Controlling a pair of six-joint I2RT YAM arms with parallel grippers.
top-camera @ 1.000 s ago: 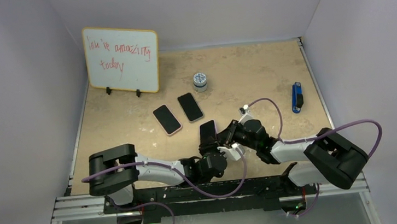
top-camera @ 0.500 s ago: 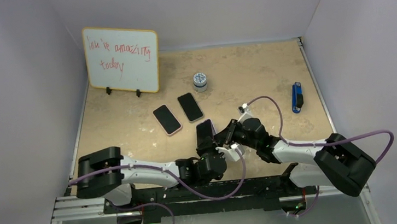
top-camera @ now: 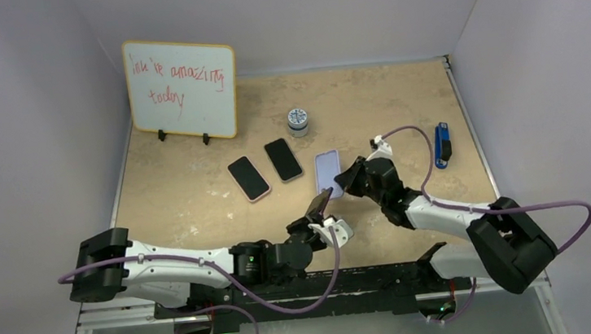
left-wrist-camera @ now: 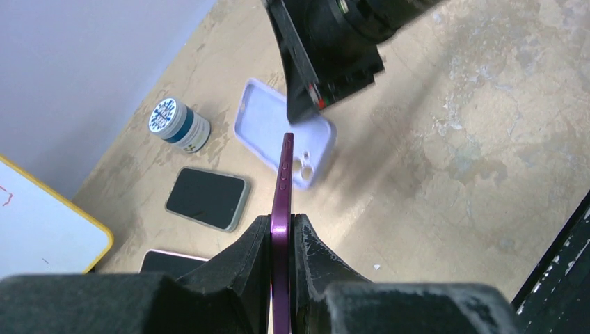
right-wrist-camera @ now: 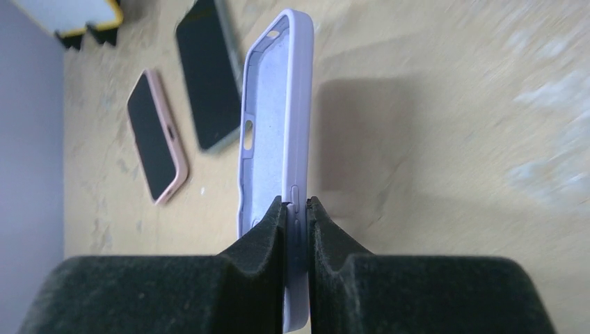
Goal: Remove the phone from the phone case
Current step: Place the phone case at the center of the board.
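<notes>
While the left fingers [left-wrist-camera: 240,275] clamp the phone [left-wrist-camera: 284,188] edge-up, the right fingers [right-wrist-camera: 261,254] pinch one side of the empty case [right-wrist-camera: 271,118] just beyond, apart from it, above open tan tabletop [top-camera: 384,101] enclosed by pale walls [top-camera: 294,20].

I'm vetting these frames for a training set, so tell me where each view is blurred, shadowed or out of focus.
Top external: sharp, evenly lit, shadows faint. Left wrist: near fingers soft, purple phone edge crisp, lilac case and table slightly smeared. Right wrist: case sharp, casting a broad shadow rightward; table at right streaked.
</notes>
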